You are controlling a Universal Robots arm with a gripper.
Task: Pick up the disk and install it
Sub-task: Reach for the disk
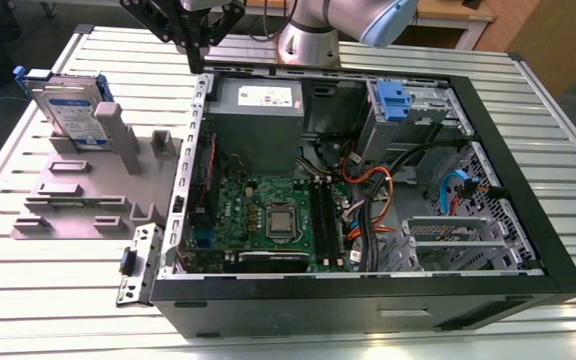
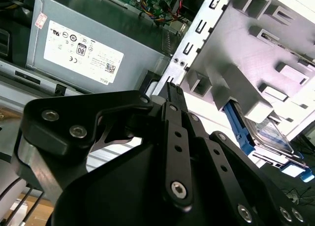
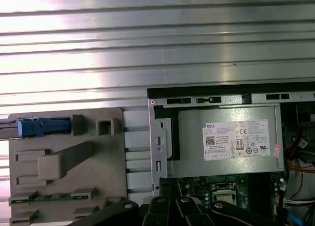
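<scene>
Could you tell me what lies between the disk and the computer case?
In the exterior view, upright posts of the grey fixture stand between the disk and the computer case.

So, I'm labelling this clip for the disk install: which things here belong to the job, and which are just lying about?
Job: disk, upright in the grey holder; open computer case; gripper, empty, by that case's corner.
Just there: power supply; blue caddy; motherboard.
</scene>
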